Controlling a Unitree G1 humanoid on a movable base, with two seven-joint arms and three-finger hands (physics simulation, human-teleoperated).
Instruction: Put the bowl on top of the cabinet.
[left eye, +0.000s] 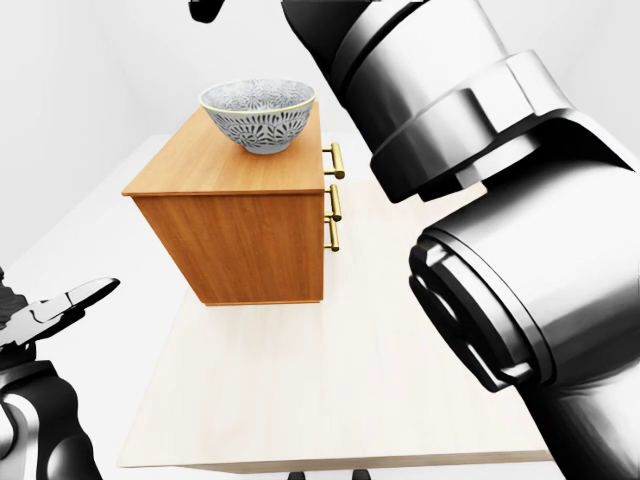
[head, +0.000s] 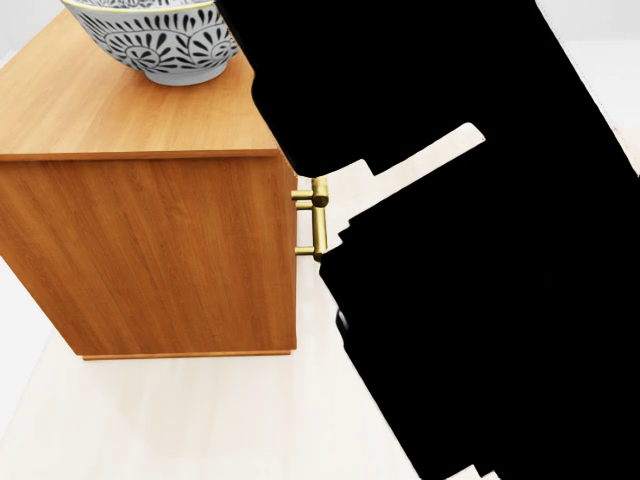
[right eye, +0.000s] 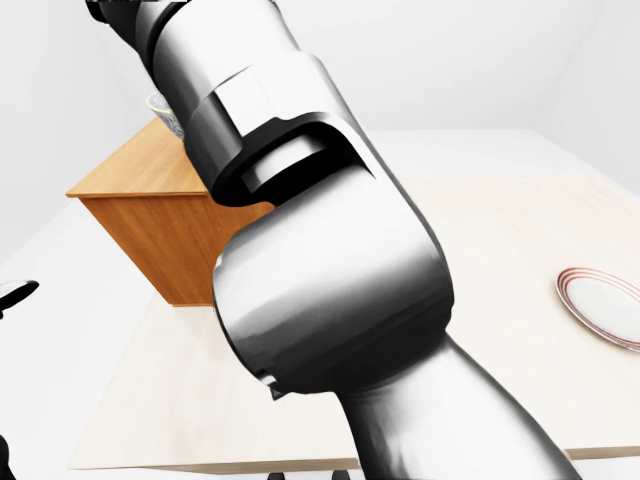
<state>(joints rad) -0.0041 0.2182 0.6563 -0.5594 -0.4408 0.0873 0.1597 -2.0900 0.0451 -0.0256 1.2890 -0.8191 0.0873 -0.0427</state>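
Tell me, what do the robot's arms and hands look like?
The right arm is big and shiny, made of rounded silver-grey shells with glossy black joints between them, like stacked cans. The left hand has thin black pointy fingers with pale edges, on a shiny dark grey forearm. No cables or markings show.
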